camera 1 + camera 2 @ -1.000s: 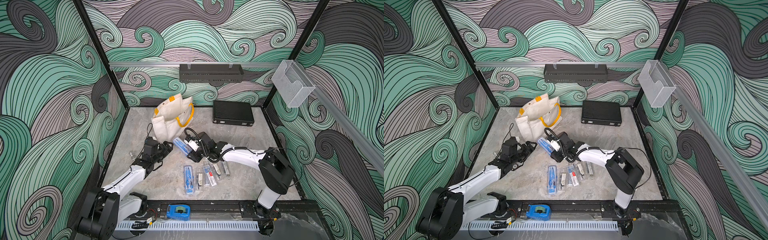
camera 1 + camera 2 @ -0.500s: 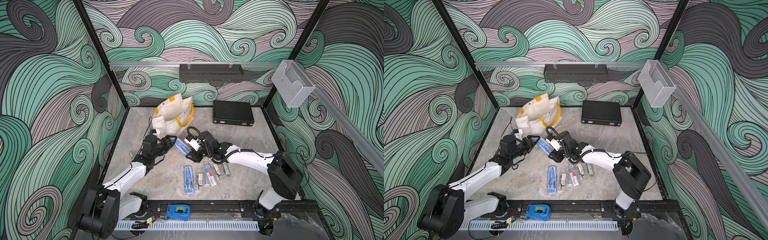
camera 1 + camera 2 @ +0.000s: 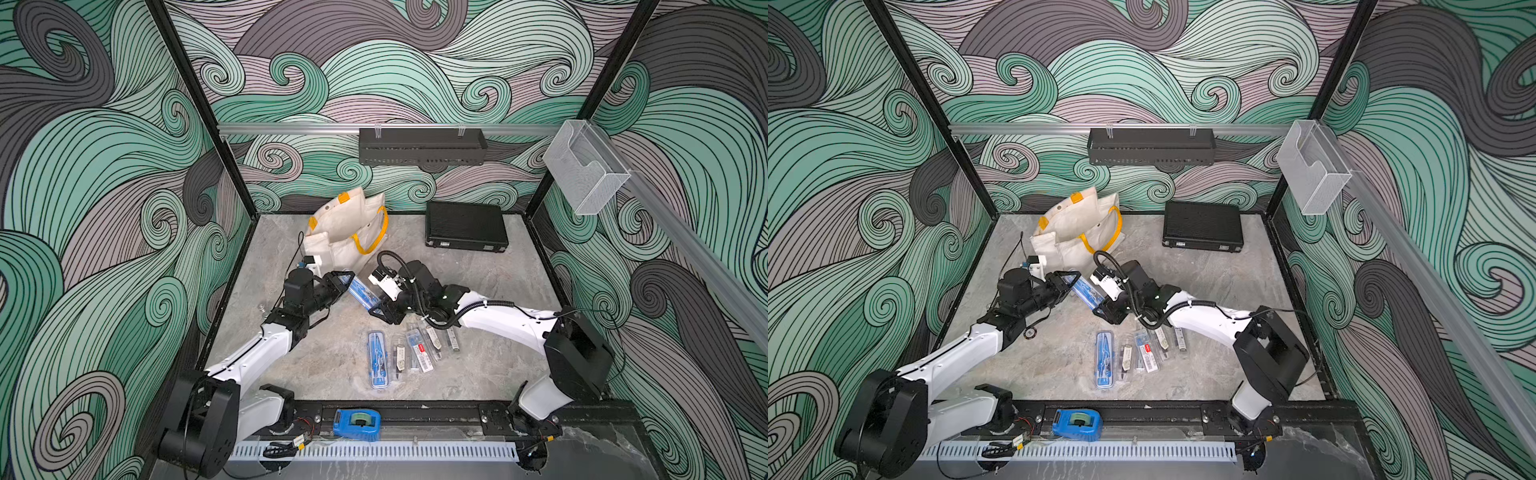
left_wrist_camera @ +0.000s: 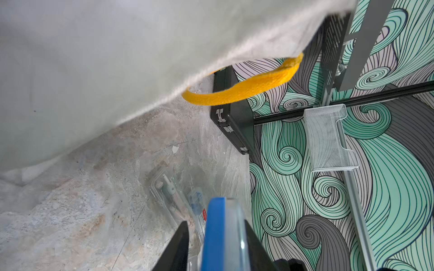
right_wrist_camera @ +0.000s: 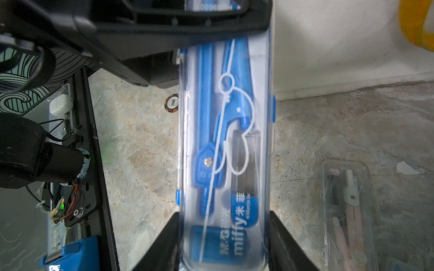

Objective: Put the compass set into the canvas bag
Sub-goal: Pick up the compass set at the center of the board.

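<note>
1. Step in hand: judged to be a handover between arms. The compass set point(image 3: 360, 292), a clear-and-blue case, is held off the counter point(image 3: 478, 291). It spans the two arms just in front of the bag point(image 3: 345, 232) and is not yet in it.
2. Right pincer point(image 3: 379, 311): clamped across one end of the set. The wrist view shows a jaw tight on each long edge of the case point(image 5: 225, 140).
3. Left pincer point(image 3: 344, 279): straddles the other end, edge-on. One jaw lies against the clear lid point(image 4: 234, 234), and a sliver of gap shows beside the other. I cannot tell whether this grip is made.
4. Next move calls for:
   - a firm left grip before the right lets go;
   - a lift above the bag's rim;
   - an end-first drop into the mouth.
5. In the way:
   - The yellow handle point(image 3: 374, 241) loops over the bag's near side and could catch the case.
   - The canvas walls are soft and lean, so the mouth may give or fold under a push.
6. Surroundings:
   - A second blue set point(image 3: 377, 359) and a row of clear cases point(image 3: 419, 349) lie on the counter near the right arm.
   - A black case point(image 3: 465, 226) sits at the back, well apart from the bag.
   - A poker chip point(image 3: 1030, 332) lies beside the left arm.
   - None of these is judged to block the path to the bag.
</note>
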`<act>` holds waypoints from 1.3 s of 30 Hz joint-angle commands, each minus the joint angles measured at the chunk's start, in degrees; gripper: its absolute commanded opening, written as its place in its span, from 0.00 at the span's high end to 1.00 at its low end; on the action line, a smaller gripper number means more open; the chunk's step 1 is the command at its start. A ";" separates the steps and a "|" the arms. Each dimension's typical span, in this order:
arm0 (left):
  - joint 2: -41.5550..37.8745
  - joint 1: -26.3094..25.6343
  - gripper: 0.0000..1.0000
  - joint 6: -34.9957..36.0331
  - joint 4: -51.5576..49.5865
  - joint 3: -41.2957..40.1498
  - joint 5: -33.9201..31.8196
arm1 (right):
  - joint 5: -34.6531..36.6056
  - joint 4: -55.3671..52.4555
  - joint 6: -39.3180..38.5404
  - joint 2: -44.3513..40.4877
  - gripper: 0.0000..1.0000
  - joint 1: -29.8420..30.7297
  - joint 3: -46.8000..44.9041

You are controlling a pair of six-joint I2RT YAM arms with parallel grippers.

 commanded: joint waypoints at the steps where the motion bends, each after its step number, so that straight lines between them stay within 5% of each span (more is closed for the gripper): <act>1: -1.05 -0.22 0.69 0.00 0.70 2.36 0.99 | -0.30 1.56 0.00 -1.74 0.53 0.05 -0.62; 12: -1.13 -0.20 0.85 -0.15 1.17 2.18 0.99 | 0.57 1.45 -0.46 -1.74 0.52 0.40 -0.55; 18: -1.13 -0.22 0.86 -0.09 0.90 2.10 0.80 | 0.66 1.36 -0.55 -1.68 0.49 0.39 -0.36; 22: -1.44 -0.22 0.86 0.04 0.67 2.18 0.68 | 1.65 0.43 -0.97 -2.23 0.37 0.38 -0.38; 27: -2.69 -0.22 0.87 0.93 -0.85 2.84 0.55 | 5.80 0.17 -1.60 -5.89 0.00 -0.60 -2.56; 32: -4.18 -0.22 0.88 2.02 -2.78 4.17 0.36 | 8.27 -0.45 1.15 -12.22 0.00 -5.76 -4.97; 39: -4.13 -0.21 0.89 2.61 -4.76 9.22 0.96 | 23.07 -9.29 5.26 -14.61 0.00 -11.66 -2.89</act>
